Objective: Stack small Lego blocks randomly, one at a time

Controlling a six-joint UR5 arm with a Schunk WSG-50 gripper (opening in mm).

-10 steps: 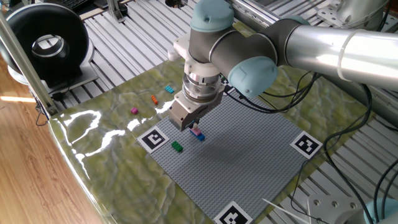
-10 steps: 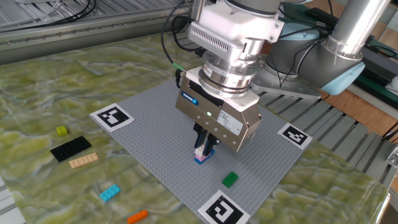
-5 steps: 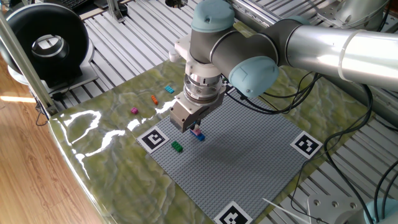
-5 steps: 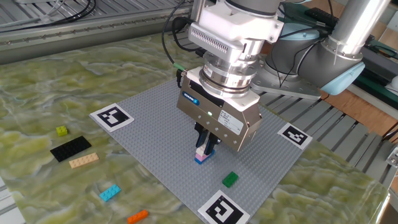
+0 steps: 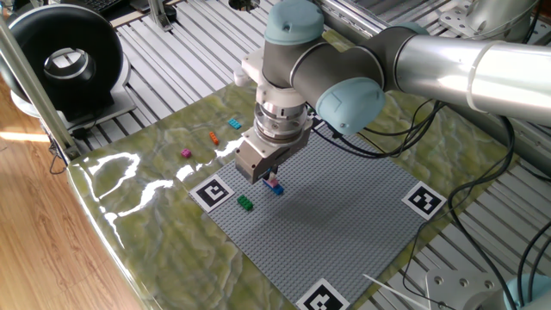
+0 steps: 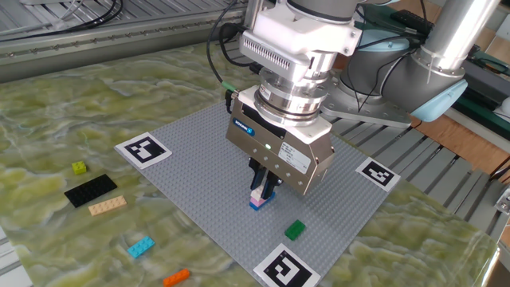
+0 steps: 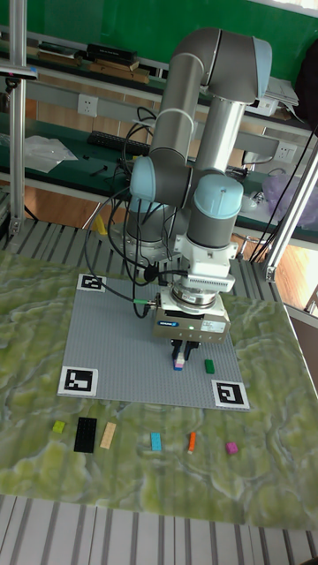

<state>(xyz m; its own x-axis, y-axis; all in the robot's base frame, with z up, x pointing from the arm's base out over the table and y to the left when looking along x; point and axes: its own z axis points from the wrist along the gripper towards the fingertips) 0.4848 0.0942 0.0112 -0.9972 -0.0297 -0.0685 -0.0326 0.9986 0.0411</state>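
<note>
White-over-pink-over-blue trio of small Lego blocks [image 6: 258, 199] standing as a short stack on the grey baseplate [image 6: 199, 151], well in from its edges, towards the edge that carries the green block [image 6: 295, 229]. Directly above: gripper [image 6: 263, 185], pointing straight down, dark fingers [image 6: 268, 182] either side of the white top brick. Pinching or merely straddling — cannot tell; contact hidden by the gripper body. Same in the tall fixed view: stack [image 7: 179, 360] right under the fingertips, no sideways offset. So the relation that matters is purely vertical: straight lift to part, straight press to seat. Long axis of the trio readable from the blue bottom brick.

Green block just beside the stack, near the marker tag [image 6: 284, 269] at the baseplate corner. Off the baseplate, on the green marbled table [image 6: 72, 104]: cyan block [image 6: 140, 246] and orange block [image 6: 176, 277] beyond that corner, magenta block [image 7: 231, 448] further along. Probably one of these next.
</note>
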